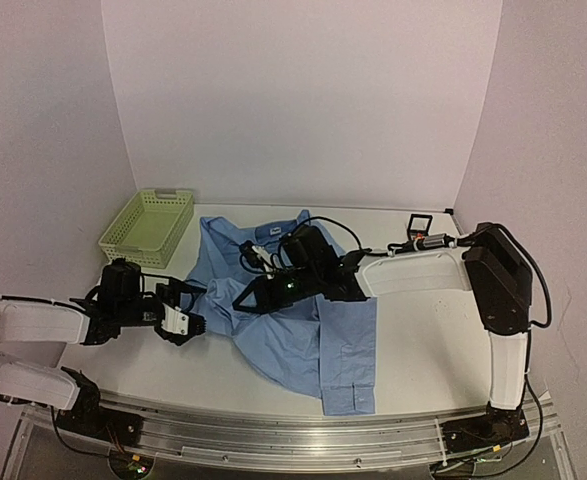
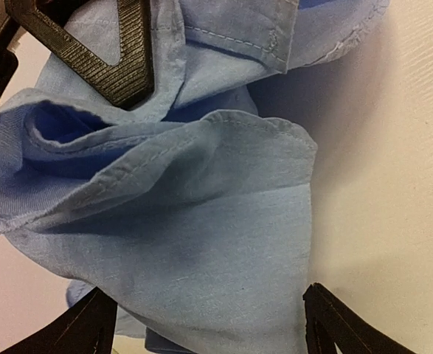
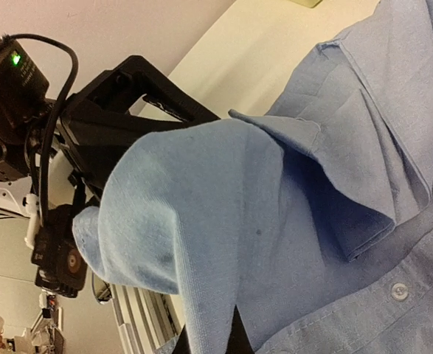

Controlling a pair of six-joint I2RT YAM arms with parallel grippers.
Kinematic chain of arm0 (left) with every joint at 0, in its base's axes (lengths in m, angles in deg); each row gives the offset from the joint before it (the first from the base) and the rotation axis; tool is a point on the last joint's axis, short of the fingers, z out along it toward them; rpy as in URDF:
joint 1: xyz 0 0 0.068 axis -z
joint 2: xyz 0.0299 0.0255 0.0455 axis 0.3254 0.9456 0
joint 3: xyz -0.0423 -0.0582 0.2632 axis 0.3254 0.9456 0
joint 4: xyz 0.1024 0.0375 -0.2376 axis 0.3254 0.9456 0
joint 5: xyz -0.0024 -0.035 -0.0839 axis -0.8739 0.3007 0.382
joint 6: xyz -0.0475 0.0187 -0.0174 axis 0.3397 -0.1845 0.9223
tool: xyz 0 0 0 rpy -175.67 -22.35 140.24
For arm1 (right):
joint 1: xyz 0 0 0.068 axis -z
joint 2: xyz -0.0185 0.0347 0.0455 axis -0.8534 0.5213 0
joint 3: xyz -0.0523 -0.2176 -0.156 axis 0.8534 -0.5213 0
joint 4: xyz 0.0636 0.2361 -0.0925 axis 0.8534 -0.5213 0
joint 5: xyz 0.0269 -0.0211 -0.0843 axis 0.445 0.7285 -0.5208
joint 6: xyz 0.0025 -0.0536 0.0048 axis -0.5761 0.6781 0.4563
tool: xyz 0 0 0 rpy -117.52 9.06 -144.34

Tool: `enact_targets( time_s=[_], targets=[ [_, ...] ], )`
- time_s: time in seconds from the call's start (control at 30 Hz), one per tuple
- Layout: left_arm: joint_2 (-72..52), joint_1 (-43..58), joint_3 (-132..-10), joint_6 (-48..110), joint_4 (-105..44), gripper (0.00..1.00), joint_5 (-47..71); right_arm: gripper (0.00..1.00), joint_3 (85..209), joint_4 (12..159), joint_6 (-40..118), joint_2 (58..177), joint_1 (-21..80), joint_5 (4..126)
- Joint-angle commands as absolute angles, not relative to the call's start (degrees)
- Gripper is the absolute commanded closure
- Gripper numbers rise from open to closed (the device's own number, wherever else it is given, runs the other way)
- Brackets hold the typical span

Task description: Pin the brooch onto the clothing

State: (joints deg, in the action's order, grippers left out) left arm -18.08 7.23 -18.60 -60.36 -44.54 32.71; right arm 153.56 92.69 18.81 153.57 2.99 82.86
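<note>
The clothing, a light blue shirt [image 1: 318, 335], lies crumpled mid-table. My right gripper [image 1: 251, 297] reaches left across it and is shut on a fold of the shirt [image 3: 201, 221]. That fold drapes over the fingers, so only the two dark fingertips show. My left gripper [image 1: 195, 308] stands open at the shirt's left edge. Its fingertips [image 2: 91, 328] straddle the hem [image 2: 216, 243] without pinching it. The right gripper's ribbed finger [image 2: 124, 51] presses the cloth just beyond. I cannot pick out the brooch in any view.
A pale green basket [image 1: 148, 225] stands at the back left. A small black box [image 1: 419, 224] sits at the back right, with a small dark object with a reddish tip [image 1: 425, 241] beside it, too small to identify. Walls enclose the table on three sides.
</note>
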Motion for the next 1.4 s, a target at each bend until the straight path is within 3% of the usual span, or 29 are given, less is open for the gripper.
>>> enact_targets(
  time_s=[0.0,0.5,0.73,0.83,1.07,1.37],
  targets=[
    [-18.7,7.5,-13.9,-69.1,-59.7,0.12,33.8,1.0,156.5,96.2,15.7,152.7,3.6,87.1],
    [-16.5,7.6,-3.5,-77.1,-81.0,0.04,38.5,1.0,157.0,97.2,11.9,153.0,4.2,87.5],
    [-27.6,7.6,0.2,-82.4,-70.7,0.0,48.7,1.0,157.2,97.2,9.5,153.2,4.3,86.7],
    [-21.6,7.6,0.7,-82.9,-77.6,0.01,46.7,1.0,157.2,97.2,8.9,153.4,4.4,86.9],
    [4.6,7.6,0.1,-83.1,-110.2,0.0,41.4,1.0,157.7,97.1,8.4,153.9,4.4,87.3],
    [8.3,7.6,-5.6,-81.5,-111.2,0.01,39.9,1.0,157.2,97.1,8.2,153.1,4.5,87.4]
  ],
)
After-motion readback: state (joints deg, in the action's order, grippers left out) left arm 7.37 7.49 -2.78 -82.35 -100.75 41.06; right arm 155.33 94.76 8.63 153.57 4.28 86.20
